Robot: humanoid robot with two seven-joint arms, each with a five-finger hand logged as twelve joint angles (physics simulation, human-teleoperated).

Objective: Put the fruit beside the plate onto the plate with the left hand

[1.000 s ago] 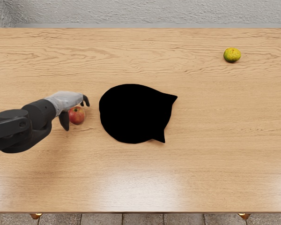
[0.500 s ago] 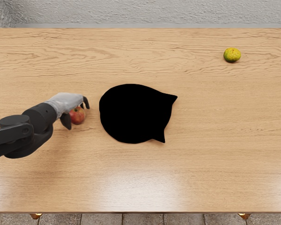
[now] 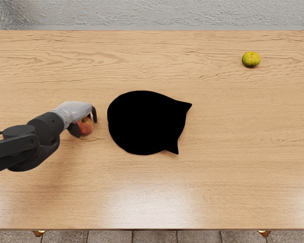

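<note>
So the left hand is clamped over the apple. The fingers hook down over its far right side and the thumb is tucked against its near left, so only a strip of red shows between them. I'd call that a grip. The dark forearm comes in low from the left edge. Can't tell if the apple is off the wood yet; it looks like it's sitting on it.

Room to move: the apple is just left of the black cat-shaped plate, with a narrow strip of bare wood between it and the plate's rounded left edge. The plate's pointy ear bits are on its right side. Everything is well in from the table edges, with loads of open table in front and to the right.

Surface is light wood grain with a soft glare patch near the front. A yellow-green citrus sits far off at the back right. There's a grey rough wall behind and stone tiles under the front edge.

Versus a second ago, the thumb has pulled in tight and hides more of the apple, which looks nudged a touch toward the plate. Plate and citrus haven't budged.
</note>
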